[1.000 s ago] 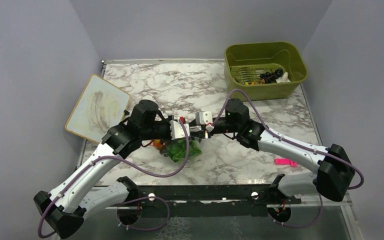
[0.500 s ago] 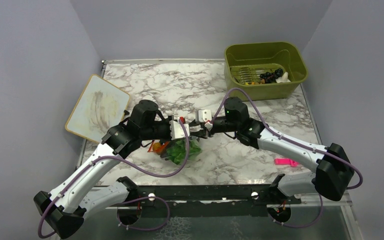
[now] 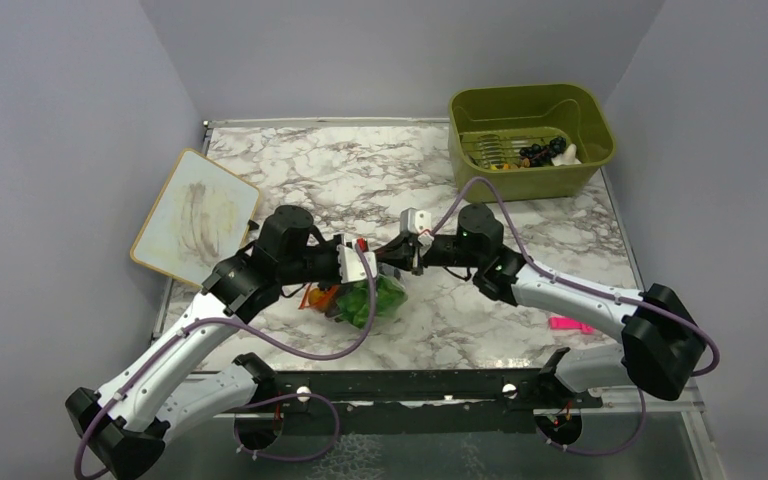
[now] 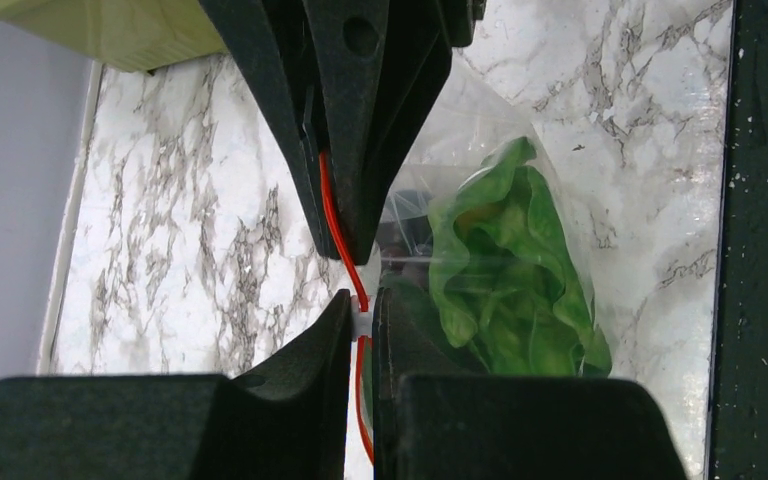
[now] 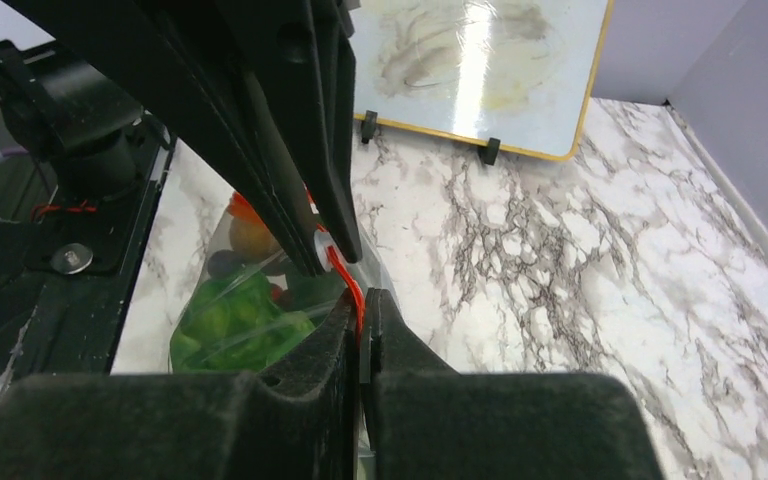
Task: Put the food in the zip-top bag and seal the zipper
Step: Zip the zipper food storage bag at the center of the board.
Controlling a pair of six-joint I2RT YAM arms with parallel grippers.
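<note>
We count two end effectors, both clamped shut on the one zipper [image 4: 331,212]. The left end effector [image 4: 360,305] and the right end effector [image 5: 361,305] pinch its orange-red strip almost tip to tip. The single zip-top bag [image 4: 460,120] hangs below them over the middle of the surface [image 3: 360,170], holding one lettuce [image 4: 505,280] and an orange piece [image 5: 245,228]. Well apart are one olive bin [image 3: 480,105], one pink clip [image 3: 567,323] and one framed board [image 3: 195,215].
</note>
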